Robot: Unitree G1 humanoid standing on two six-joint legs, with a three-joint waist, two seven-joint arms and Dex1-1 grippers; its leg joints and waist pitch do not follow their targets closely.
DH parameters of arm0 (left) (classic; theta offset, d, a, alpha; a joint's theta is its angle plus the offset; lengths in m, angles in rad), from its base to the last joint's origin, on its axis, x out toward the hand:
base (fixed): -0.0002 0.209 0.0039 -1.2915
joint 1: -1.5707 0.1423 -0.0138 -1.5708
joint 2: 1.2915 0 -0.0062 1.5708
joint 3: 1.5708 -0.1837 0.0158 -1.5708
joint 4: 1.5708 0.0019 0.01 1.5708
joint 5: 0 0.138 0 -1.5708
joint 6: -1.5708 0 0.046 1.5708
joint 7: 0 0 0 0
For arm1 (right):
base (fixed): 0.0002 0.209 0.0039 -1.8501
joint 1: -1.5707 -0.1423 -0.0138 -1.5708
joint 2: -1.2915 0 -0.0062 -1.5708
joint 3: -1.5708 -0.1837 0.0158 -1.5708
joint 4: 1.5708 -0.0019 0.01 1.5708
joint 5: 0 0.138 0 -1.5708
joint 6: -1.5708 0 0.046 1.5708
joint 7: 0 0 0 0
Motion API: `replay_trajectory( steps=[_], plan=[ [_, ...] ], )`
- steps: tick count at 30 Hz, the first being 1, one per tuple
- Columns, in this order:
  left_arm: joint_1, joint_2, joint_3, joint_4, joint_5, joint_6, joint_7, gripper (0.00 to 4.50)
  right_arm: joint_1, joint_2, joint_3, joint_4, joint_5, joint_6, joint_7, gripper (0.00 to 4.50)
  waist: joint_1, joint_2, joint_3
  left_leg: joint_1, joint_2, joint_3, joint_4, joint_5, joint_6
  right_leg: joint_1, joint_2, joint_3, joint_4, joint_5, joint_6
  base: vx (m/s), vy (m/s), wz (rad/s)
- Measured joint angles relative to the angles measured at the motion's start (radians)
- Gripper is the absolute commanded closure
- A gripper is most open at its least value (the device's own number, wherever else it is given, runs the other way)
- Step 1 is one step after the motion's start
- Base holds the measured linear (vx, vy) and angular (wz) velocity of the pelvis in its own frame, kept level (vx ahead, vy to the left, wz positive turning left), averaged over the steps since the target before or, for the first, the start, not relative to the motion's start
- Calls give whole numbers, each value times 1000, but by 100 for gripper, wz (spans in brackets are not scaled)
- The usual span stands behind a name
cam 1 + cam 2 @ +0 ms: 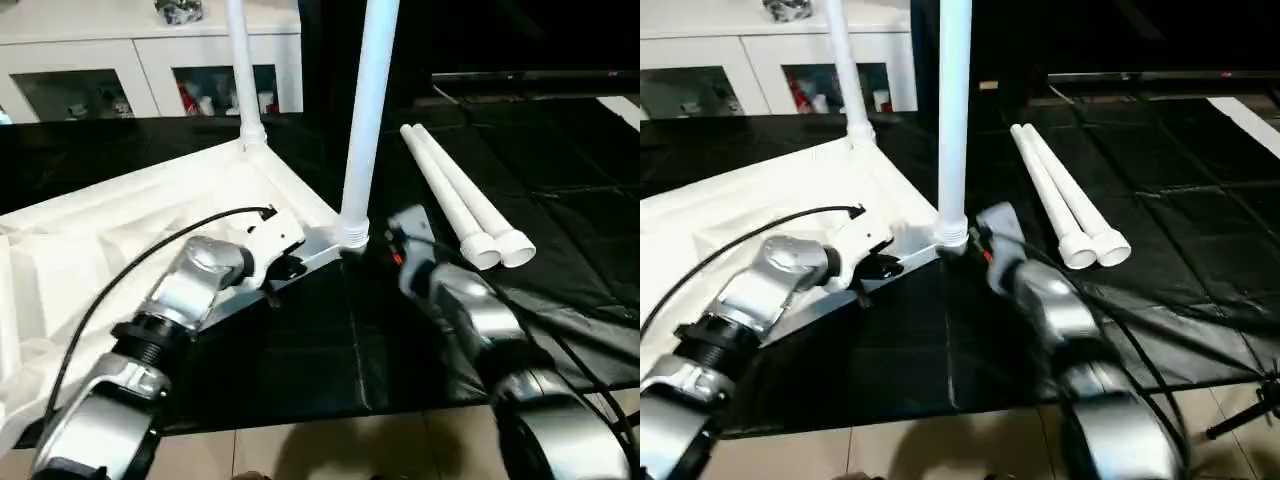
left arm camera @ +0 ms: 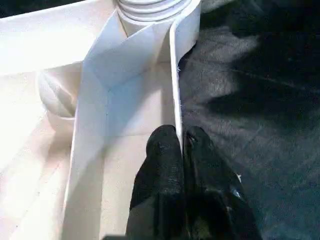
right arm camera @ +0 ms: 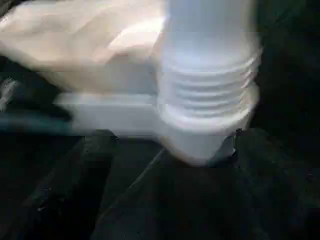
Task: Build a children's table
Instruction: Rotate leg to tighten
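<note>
On the black mat (image 1: 560,220) we see the white table top (image 1: 120,230) lying ribbed side up, two legs upright in its corner sockets, two more legs (image 1: 455,200) beside it. Our left gripper (image 2: 181,150) pinches the top's rim; our right gripper (image 1: 385,250) gapes beside the near leg (image 1: 365,120).

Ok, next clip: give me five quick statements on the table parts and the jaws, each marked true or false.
1. Two legs stand upright in corner sockets of the upturned table top. True: the far leg and the near leg.
2. All four legs are fitted. False: two loose legs lie side by side on the black mat.
3. The left gripper pinches the table top's side wall. True.
4. The right gripper holds a loose leg. False: it sits by the near leg's base, jaws apart.
5. The loose legs are crossed. False: they lie parallel.
</note>
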Motion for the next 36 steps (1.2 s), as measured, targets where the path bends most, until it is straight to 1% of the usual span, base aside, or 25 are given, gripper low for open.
replay_trajectory(
  steps=[1,2,4,6,8,11,15,21,23,29,30,31,33,34,36],
  plan=[
    [-1,3,0,5,-3,-12,-9,450,16,-5,3,-15,4,10,13,10,3,1,1,0,0,0,0,0,0,0,0,0,0,0,0,0,0,0],
    [-7,6,-1,24,-10,-44,-34,450,43,-19,5,-57,10,21,36,4,10,3,2,-1,0,0,0,0,0,-1,0,0,0,0,0,0,0,0],
    [-10,19,-3,46,-21,-85,-81,450,67,-54,5,-111,18,38,70,4,22,6,3,-2,0,0,1,0,0,-2,0,0,0,0,0,0,0,0],
    [-13,38,-8,66,-27,-130,-127,450,79,-101,2,-178,24,53,100,4,29,6,3,-2,0,0,1,0,0,-3,0,0,1,0,0,0,0,0],
    [-15,51,-14,78,-30,-164,-162,450,88,-124,-3,-234,30,66,130,4,36,6,3,-2,0,0,1,0,0,-3,0,0,0,0,0,0,0,0],
    [-16,81,-36,82,-33,-215,-248,450,127,-179,21,-336,49,99,218,4,50,6,3,-3,0,0,1,0,0,-3,0,0,0,-1,1,0,0,0],
    [-18,115,-48,93,-35,-267,-332,450,133,-225,44,-383,52,114,294,4,59,6,3,-3,0,0,2,0,0,-2,0,0,1,-1,1,0,0,0],
    [-23,137,-76,113,-37,-357,-430,450,131,-237,96,-411,51,146,367,4,77,5,2,-3,0,0,4,0,0,-2,-1,0,1,-1,1,0,0,0],
    [-23,149,-86,113,-39,-382,-468,450,129,-237,120,-414,47,146,391,4,80,5,2,-3,0,0,4,0,0,-2,-1,0,1,-1,1,0,0,0],
    [-25,153,-100,114,-33,-419,-504,450,106,-236,152,-403,33,143,428,4,83,5,2,-3,0,0,6,0,1,-1,-1,0,3,-1,1,0,0,0],
    [-26,153,-101,115,-30,-423,-506,450,101,-234,154,-401,32,143,431,21,83,5,2,-3,0,0,6,0,1,-1,-1,0,3,-1,1,0,0,0],
    [-27,152,-101,118,-29,-424,-507,450,94,-232,156,-394,30,143,433,21,83,5,2,-3,0,0,7,0,1,-1,-2,0,4,-1,1,0,0,0],
    [-29,151,-102,123,-28,-430,-507,450,86,-230,161,-391,28,142,435,43,84,4,2,-2,0,0,7,0,1,-1,-2,0,5,-1,1,0,0,0],
    [-29,151,-103,124,-28,-434,-507,450,86,-227,161,-389,27,142,438,43,84,4,2,-2,0,0,7,0,1,-1,-2,0,5,-1,1,0,0,0],
    [-29,151,-107,124,-27,-440,-509,450,86,-223,163,-378,26,142,445,67,85,4,2,-3,0,0,7,0,1,-1,-2,0,5,-1,1,0,0,0]
  ],
)
